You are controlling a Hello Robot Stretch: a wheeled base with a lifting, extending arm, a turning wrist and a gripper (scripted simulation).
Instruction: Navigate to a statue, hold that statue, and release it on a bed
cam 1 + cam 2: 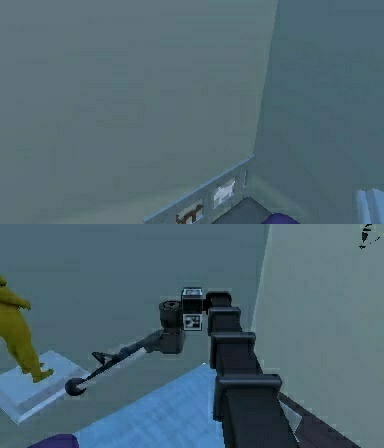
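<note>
A yellow statue (20, 332) stands at the arm side view's left edge on a pale slab (40, 392). The dark arm (240, 364) rises from the bottom and bends left past its two white marked squares (192, 306). From there the gripper (86, 370) reaches down-left, and its thin fingers (120, 354) end close to the slab, right of the statue's feet. I cannot tell whether it holds anything. A light blue surface (160, 409) lies under the arm.
The forward view faces a grey-green wall corner (262, 110) at close range, with a baseboard carrying small pictures (222, 192). A purple object (280, 218) and a pale edge (372, 205) sit at the bottom. Another purple shape (50, 440) lies at the arm side view's lower left.
</note>
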